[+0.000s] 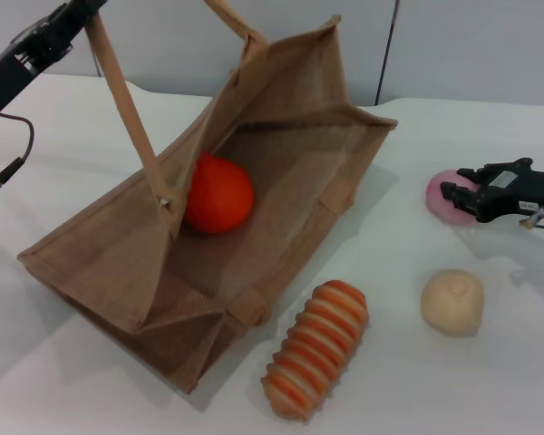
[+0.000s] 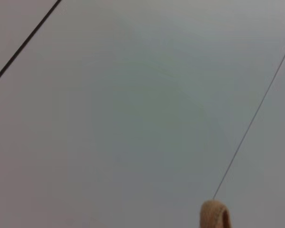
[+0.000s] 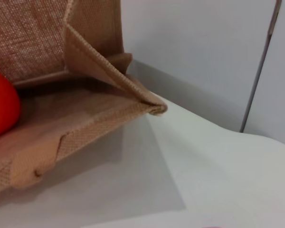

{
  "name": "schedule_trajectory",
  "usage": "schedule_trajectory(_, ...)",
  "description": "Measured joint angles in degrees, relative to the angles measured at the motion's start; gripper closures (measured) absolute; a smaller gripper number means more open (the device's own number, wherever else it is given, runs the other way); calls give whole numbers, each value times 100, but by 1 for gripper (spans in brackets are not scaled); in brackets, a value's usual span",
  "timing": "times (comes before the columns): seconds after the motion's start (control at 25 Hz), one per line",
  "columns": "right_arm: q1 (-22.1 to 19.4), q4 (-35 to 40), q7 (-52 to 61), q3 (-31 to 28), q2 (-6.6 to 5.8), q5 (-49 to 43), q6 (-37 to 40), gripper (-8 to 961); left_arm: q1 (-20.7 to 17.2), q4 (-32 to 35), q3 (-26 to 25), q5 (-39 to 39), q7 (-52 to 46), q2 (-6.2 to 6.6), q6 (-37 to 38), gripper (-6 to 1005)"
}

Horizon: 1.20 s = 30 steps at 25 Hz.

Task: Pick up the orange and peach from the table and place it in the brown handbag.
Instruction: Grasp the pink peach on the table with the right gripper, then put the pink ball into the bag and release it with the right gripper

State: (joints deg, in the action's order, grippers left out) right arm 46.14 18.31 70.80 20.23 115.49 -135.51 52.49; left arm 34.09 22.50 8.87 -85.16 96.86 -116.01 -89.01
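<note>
We find the orange (image 1: 218, 193) already lying inside the brown handbag (image 1: 290, 208), which rests tipped on its side with its mouth held up. The peach (image 1: 446, 196) sits on the bench (image 1: 490, 381) well to the bag's right, so we judge the first fruit done and the second one now in hand.

Our right pincer (image 1: 450, 194) is at the peach with its dark fingers spread around the fruit's near side, not yet clamped on it as far as we can judge. Next we would need to squeeze on the peach, lift it clear, and carry it across to the bag's mouth without brushing the rim.

Our left pincer (image 1: 72, 20) is above the bag's far left corner, clenched on a handle (image 1: 127, 109) to keep the mouth open.

Nearer than the bag lie a ribbed orange-and-cream item (image 1: 315, 361) and a pale beige ball (image 1: 452, 302). The bench is plain white; behind it stands a pale grey wall (image 1: 453, 45).
</note>
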Motion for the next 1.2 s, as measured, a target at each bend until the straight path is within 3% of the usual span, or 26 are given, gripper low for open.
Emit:
schedule_trajectory(0.2,-63,231,-50,-24,7,181,371,641,5,-1,0,17,0,0,6,826)
schedule_trajectory(0.52,-247,833,-240,-20,10,655,2044,667,150,-28,2,258,10,-9,38,821)
schedule_trajectory(0.76,-73,803,-600,118,-8,757,3067,666,312,-134,9,432,48,-10,51,818)
schedule_trajectory(0.92,234,479,-700,503,14,762,2944,668,462,-177,9,554,63,-8,46,815)
schedule_trajectory(1.2,1036,-542,-986,1087,33,758,1918,677,692,-263,17,782,66,-11,36,811)
